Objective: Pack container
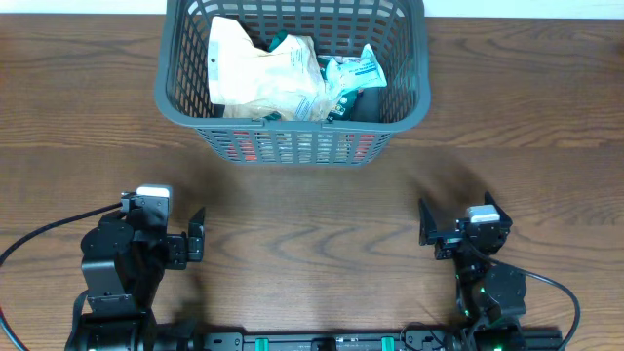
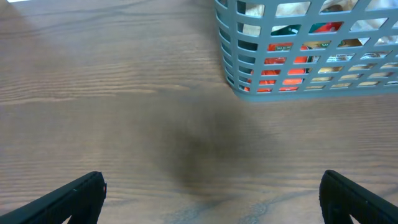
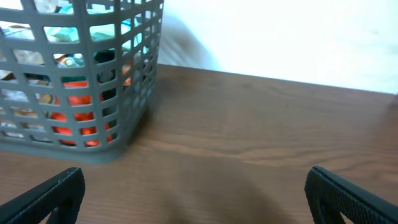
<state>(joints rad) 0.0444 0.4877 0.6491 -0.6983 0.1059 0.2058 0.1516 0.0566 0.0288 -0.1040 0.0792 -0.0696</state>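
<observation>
The dark grey lattice container [image 1: 185,102] stands at the far middle of the table. It holds several packets: a large beige one [image 1: 255,70], teal-and-white ones [image 1: 351,73], and red ones seen through the slots [image 2: 286,65]. The container also shows in the left wrist view [image 2: 231,74] and the right wrist view [image 3: 134,134]. My left gripper [image 1: 198,234] is open and empty near the front left, its fingers wide apart [image 2: 211,199]. My right gripper [image 1: 425,224] is open and empty near the front right [image 3: 196,196].
Brown wooden table [image 1: 312,224] lies between the grippers and the container. A pale wall [image 3: 280,37] stands behind the table's far edge. Black cables [image 1: 39,239] run from the arm bases at the front corners.
</observation>
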